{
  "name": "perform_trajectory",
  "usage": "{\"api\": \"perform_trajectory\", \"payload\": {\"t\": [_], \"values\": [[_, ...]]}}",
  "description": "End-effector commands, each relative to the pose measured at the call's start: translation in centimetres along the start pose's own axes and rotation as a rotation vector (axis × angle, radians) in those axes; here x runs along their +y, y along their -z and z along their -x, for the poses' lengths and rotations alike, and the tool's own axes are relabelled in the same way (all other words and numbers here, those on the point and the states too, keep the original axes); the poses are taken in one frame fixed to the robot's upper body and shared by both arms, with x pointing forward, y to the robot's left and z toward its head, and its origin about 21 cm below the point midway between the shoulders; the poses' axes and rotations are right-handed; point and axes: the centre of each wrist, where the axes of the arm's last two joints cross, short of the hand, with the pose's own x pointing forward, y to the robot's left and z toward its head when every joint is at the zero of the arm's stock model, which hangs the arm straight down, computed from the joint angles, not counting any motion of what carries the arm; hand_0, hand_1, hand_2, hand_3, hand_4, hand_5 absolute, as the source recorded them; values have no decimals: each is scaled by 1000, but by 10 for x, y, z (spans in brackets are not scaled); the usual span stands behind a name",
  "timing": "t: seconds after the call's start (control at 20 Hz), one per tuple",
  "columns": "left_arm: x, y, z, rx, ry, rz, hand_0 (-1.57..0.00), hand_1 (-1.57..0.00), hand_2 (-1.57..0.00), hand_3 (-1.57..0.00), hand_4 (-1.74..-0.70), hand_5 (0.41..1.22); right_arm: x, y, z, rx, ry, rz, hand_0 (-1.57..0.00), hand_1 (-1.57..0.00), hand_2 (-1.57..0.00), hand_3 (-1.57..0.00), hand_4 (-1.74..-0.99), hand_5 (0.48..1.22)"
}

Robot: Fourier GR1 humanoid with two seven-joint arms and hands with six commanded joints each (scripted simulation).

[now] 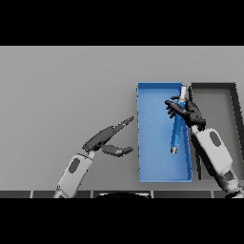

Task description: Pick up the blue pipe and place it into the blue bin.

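Holding item: right hand (189, 112), dark fingers curled round the blue pipe (177, 129) near its upper end. Position: over the right-hand side of the blue bin (157, 174), close against the bin's right wall.

Blue pipe: long, slim, blue body with pale metallic tips at both ends. Lies lengthwise along the bin, upper tip near the far right corner, lower tip pointing toward the near end. Whether it rests on the bin floor or hangs just above it cannot be told from this view. Judged reason for the hold: a grasp near one end lets the free end lead into the bin, and the lengthwise alignment matches the bin's long axis so the pipe fits between the walls.

Blue bin: rectangular, open-topped, on the grey table (62, 90), right of centre. Nothing else shows inside it.

Dark bin (233, 102): grey-black, open-topped, set just beside the blue bin on the right, their walls adjoining. The right forearm passes over its near left corner. Judged hazard: the shared wall lies just beside the hand, so a drift to the right could catch the pipe on the rim or drop it into the wrong container.

Left hand (107, 138): idle over the table left of the blue bin, fingers straight and spread from the thumb, grasping nothing. Apart from the bin wall; no obstruction to the placement.

Task status, judged: placement nearly complete; release outstanding.
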Motion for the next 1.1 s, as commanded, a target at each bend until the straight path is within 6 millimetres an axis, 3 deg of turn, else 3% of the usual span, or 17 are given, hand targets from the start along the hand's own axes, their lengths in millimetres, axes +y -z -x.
{"api": "perform_trajectory", "payload": {"t": [0.0,0.15,0.35,0.5,0.7,0.85,1.05], "values": [[3,0,-1,2,0,-5,1,1,1,1,-920,493,-1,-2,0,33,9,21,-867,-820,-789,-232,-1405,1137],[4,-3,0,-1,-6,-3,1,1,1,1,-926,494,3,-9,-8,46,-120,-3,-443,-419,-404,-118,-1307,1068],[1,-1,0,-4,-9,-3,1,1,1,1,-927,495,6,-13,-8,67,-386,-41,-181,-171,-165,-48,-1219,870],[3,-1,1,0,-11,-5,1,1,1,1,-930,496,9,-15,-12,100,-482,-61,-92,-87,-84,-24,-1175,788],[2,-2,1,-10,-11,1,1,1,1,1,-931,497,8,-15,-9,113,-498,-73,-37,-35,-34,-9,-1110,736],[3,-4,3,-3,-7,-5,1,1,1,1,-930,495,13,-13,-8,100,-536,-92,-19,-17,-17,-4,-1084,714],[10,-3,5,10,0,-9,1,1,1,1,-930,495,7,-19,-10,90,-550,-102,-19,-17,-17,-4,-1084,714]]}}
